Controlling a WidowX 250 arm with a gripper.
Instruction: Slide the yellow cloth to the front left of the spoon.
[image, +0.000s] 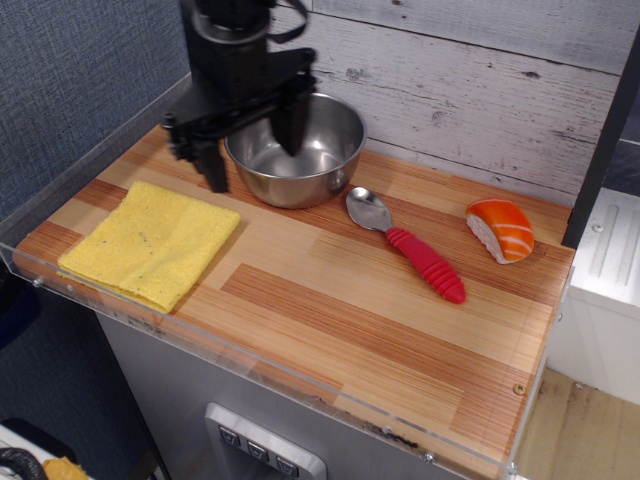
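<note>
The yellow cloth (150, 241) lies folded flat at the front left of the wooden table. The spoon (408, 244) lies near the middle, its metal bowl toward the back left and its ribbed red handle toward the front right. My gripper (252, 160) hangs open and empty above the table, between the cloth's far edge and the steel bowl. One finger (213, 165) is just past the cloth's back corner; the other finger (289, 125) is over the bowl.
A steel bowl (310, 160) stands at the back, partly behind my gripper. An orange-and-white sushi piece (500, 230) lies at the right. A clear plastic rim (250, 360) runs along the table's front and left edges. A wood-plank wall stands behind.
</note>
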